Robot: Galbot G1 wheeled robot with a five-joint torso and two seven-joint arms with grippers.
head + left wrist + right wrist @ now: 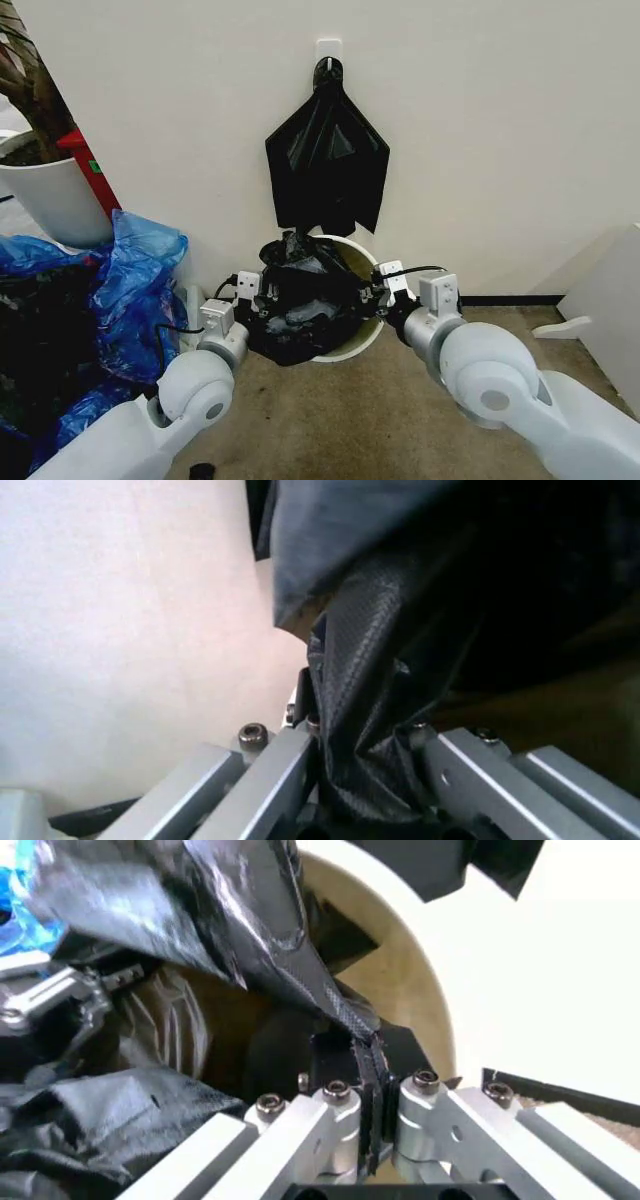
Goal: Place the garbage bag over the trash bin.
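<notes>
Pinching garbage bag (pixel 300 300) edges over trash bin (pixel 352 345) rim: left tool (pixel 250 292), right tool (pixel 385 283)

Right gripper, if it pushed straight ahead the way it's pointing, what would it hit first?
Probably the garbage bag it already pinches; beyond that, the trash bin interior, though depth is unclear.
</notes>
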